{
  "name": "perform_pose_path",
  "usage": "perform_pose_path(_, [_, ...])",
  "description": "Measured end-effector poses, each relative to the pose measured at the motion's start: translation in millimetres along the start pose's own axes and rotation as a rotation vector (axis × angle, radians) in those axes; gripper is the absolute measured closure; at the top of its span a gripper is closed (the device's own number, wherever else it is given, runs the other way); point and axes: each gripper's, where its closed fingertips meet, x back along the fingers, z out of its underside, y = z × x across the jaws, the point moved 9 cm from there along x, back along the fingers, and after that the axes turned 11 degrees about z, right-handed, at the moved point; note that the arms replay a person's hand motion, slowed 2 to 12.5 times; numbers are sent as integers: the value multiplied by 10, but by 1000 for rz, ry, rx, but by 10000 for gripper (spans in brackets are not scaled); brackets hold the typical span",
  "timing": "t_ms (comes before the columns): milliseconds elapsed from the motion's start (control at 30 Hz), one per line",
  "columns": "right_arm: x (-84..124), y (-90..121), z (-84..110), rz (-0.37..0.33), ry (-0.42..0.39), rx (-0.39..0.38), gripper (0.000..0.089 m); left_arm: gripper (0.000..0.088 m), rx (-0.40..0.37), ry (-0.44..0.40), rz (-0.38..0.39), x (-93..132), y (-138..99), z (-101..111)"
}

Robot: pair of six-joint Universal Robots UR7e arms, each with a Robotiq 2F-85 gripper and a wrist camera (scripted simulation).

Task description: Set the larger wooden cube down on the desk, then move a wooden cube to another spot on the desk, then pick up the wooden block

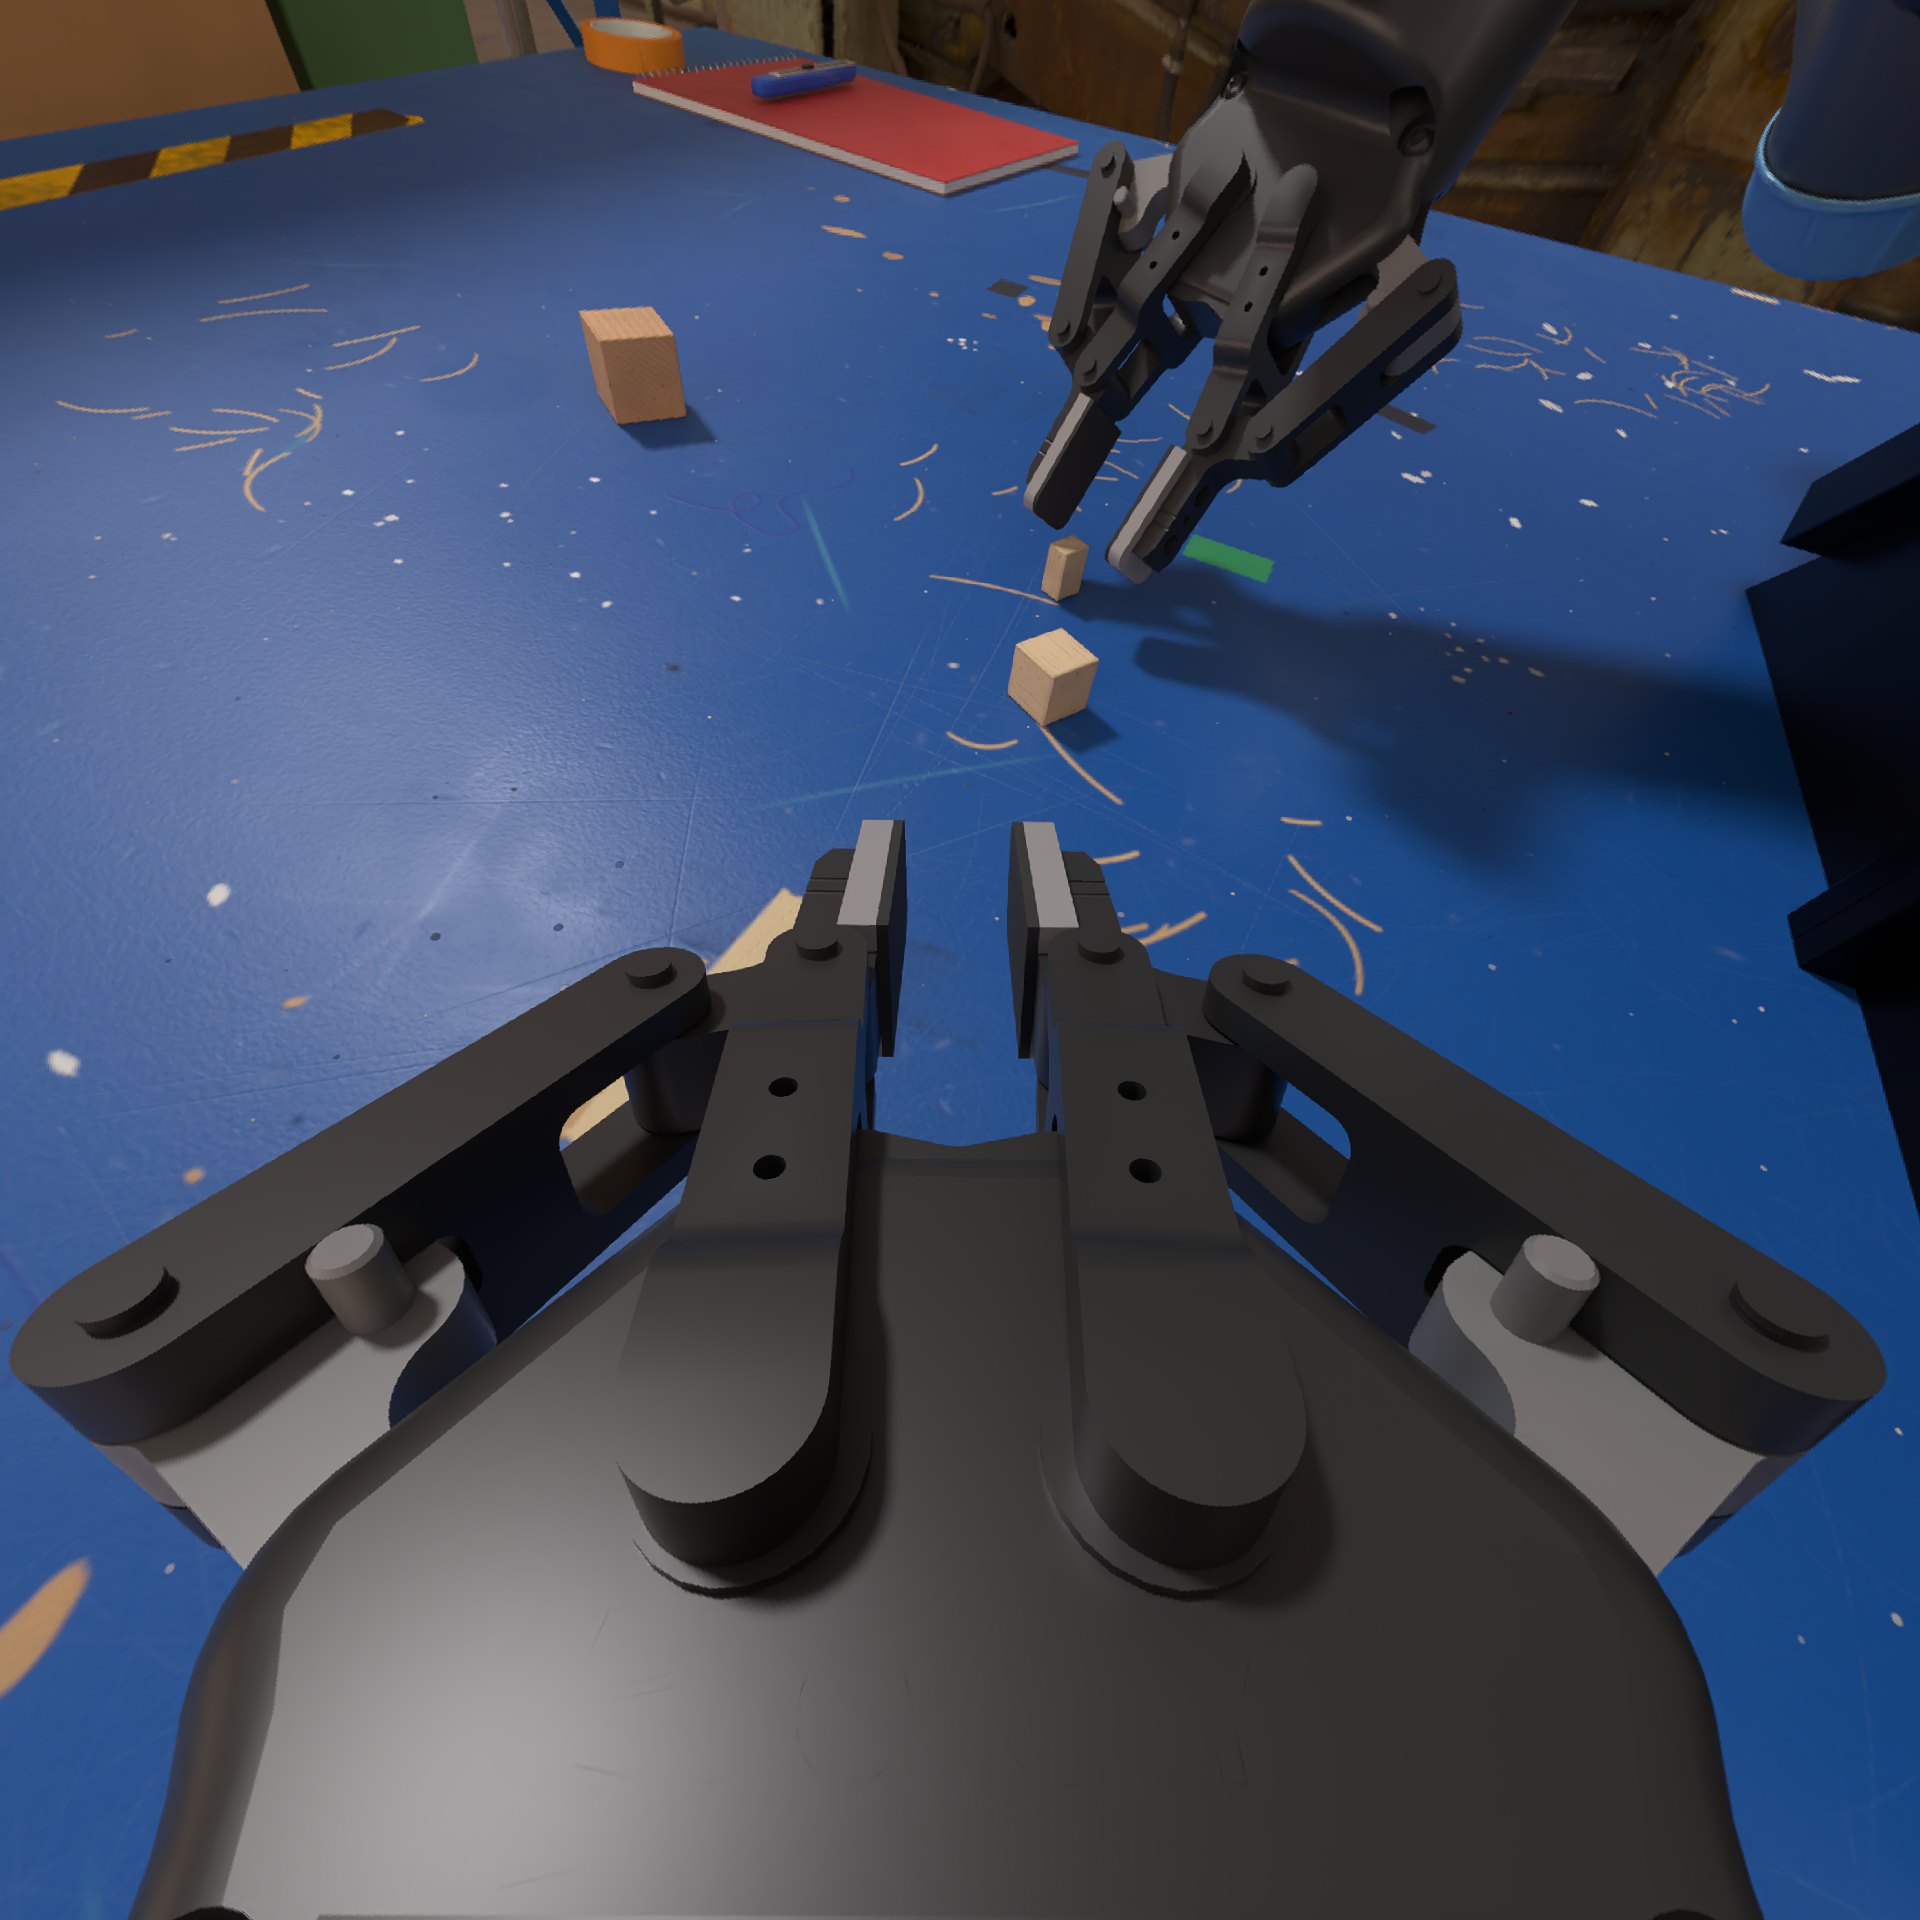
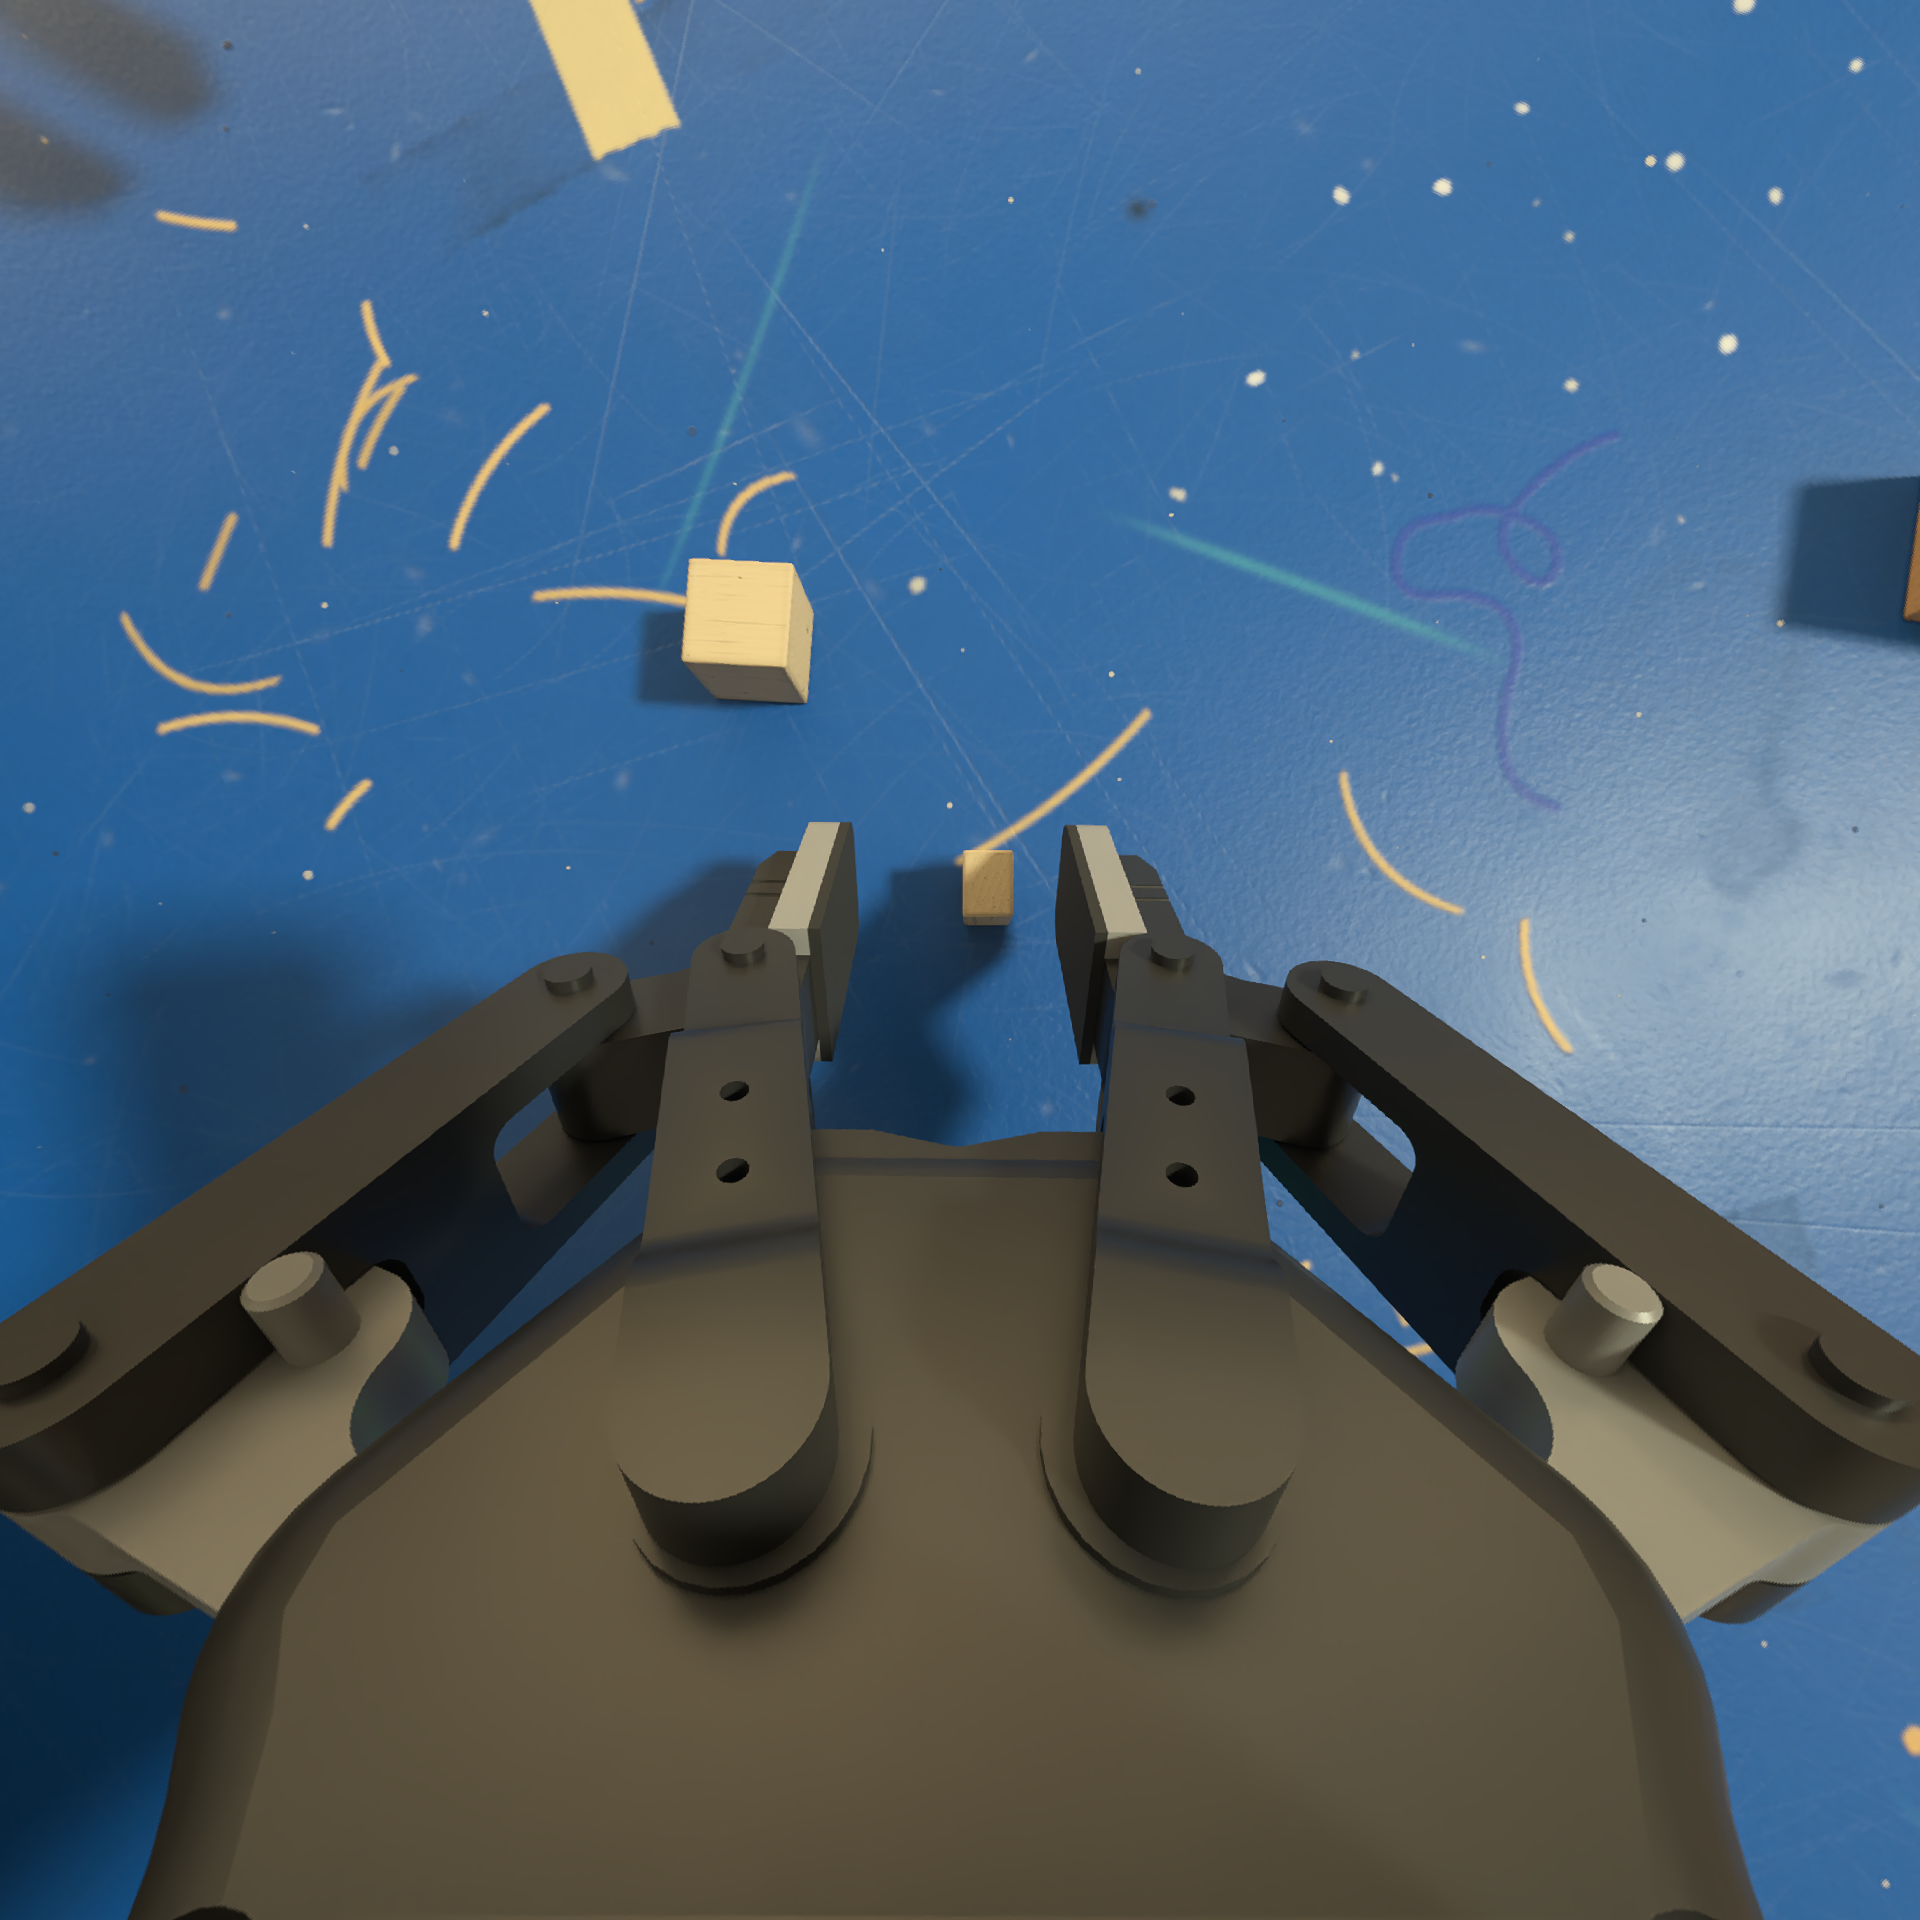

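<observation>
My right gripper (image 2: 958, 940) hangs over the small wooden block (image 2: 986, 885), jaws apart on either side, not touching it. My left gripper (image 1: 958, 914) is empty, jaws slightly apart. Both cubes (image 1: 1051, 675) (image 1: 631, 363) sit on the blue tabletop (image 1: 416, 675).

— Where's the right gripper (image 1: 1091, 535)?
— Above the small wooden block (image 1: 1064, 568), fingers apart.
— And the left gripper (image 1: 957, 883)?
— Empty, slightly parted, over the blue desk (image 1: 416, 675), short of the wooden cube (image 1: 1051, 675).
</observation>
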Motion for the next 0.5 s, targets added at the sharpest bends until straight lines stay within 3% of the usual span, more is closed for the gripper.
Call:
perform_pose_path(267, [-85,-18,2,11,9,8,630,702,-13,6,3,-26,-20,-26])
perform_pose_path(333, [-91,-20,-6,13,-3,15,672,702,-15,2,7,-33,-26,-35])
perform_pose_path(433, [-96,-23,0,21,-9,28,809,702,-16,-1,15,-48,-33,-45])
perform_pose_path(500, [-96,-21,1,23,-13,39,808,702,-16,1,21,-61,-38,-48])
